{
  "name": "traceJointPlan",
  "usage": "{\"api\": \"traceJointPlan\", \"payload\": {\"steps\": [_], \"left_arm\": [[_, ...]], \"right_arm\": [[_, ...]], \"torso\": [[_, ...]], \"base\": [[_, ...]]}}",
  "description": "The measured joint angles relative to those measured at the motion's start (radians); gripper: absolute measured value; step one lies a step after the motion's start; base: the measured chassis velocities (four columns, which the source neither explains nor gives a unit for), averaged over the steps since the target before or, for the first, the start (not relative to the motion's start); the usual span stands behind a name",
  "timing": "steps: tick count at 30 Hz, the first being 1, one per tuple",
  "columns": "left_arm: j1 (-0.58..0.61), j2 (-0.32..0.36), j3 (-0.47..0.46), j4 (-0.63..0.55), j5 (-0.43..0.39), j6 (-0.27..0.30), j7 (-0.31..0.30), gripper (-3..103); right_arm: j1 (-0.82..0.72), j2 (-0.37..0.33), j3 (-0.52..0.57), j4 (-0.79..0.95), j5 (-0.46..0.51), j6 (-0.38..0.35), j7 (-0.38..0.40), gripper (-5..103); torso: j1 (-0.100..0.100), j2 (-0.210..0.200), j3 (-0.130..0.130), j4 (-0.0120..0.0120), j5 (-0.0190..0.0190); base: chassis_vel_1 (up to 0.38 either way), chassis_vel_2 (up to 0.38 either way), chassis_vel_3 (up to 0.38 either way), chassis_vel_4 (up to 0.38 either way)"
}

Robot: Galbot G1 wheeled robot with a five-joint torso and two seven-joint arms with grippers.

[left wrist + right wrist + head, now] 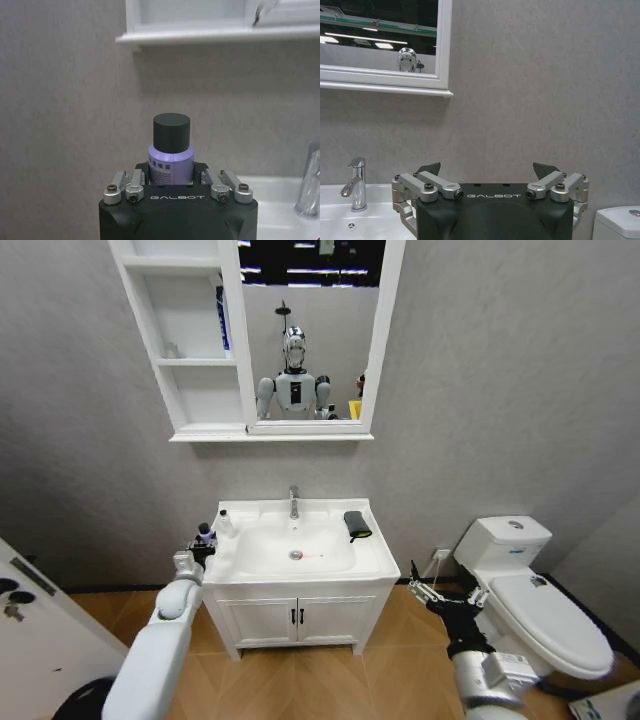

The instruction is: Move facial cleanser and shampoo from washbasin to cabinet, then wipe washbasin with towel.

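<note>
Your left end effector [172,186] is clamped on a purple bottle [170,162] at the washbasin's [375,558] left edge; judged stiff and possibly slick, it is best held mid-body below its dark cap. Your right end effector [492,172] waits with fingers apart, near the toilet [545,610]. The towel [357,525] lies on the surface's far right, with the cabinet [190,360] on the grey wall above.

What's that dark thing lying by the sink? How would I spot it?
Find the white washbasin under the mirror. On its rim, on the side toward the toilet, lies the towel, small, folded and dark grey-black, the one dark thing on that white top.
</note>
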Motion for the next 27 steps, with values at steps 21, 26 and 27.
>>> {"api": "traceJointPlan", "payload": {"steps": [21,26,27], "left_arm": [[-0.933,0.079,0.439,0.399,-0.331,0.181,-0.118,43],[-1.1,0.007,0.451,0.701,-0.259,0.174,-0.035,43],[-1.1,0.007,0.451,0.701,-0.259,0.174,-0.035,43]], "right_arm": [[0.022,0.013,-0.006,-0.026,-0.008,-0.004,-0.005,100],[0.019,0.01,0.002,-0.029,-0.006,-0.002,-0.004,100],[0.019,0.01,0.002,-0.029,-0.006,-0.002,-0.004,100]], "torso": [[0.001,0.0,0.0,-0.0008,0.0003],[0.001,0.0,0.0,-0.0002,-0.0003],[0.001,0.0,0.0,-0.0002,-0.0003]], "base": [[0.0,0.0,0.0,0.0],[0.0,0.0,0.0,0.0],[0.0,0.0,0.0,0.0]]}}
